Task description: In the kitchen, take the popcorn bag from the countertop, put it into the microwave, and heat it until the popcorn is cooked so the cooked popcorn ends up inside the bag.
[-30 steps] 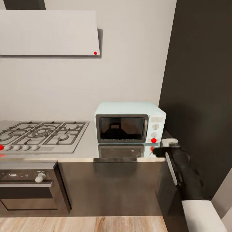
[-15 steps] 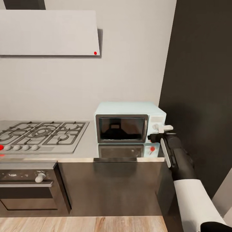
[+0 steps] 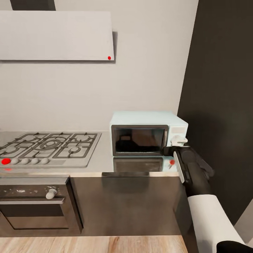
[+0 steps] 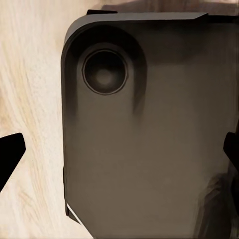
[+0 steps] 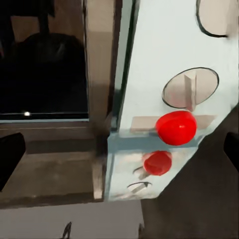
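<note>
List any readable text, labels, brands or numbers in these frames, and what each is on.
No readable text anywhere.
The microwave panel: two knobs and a red dot, no lettering visible.
The oven panel: pale smudges beside its knob, too blurred to read.
The hood: a red dot, no writing.
The hob: knobs unmarked.

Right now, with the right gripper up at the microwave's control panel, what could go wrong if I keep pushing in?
The right gripper sits at the microwave panel's lower edge, beside the red button. The fingers are spread wide, so one could catch a knob instead of the button.

The microwave stands free on the countertop; a hard push may slide it back.

The door looks shut and the glass is dark, so I cannot confirm the bag is inside; starting might heat nothing.
</note>
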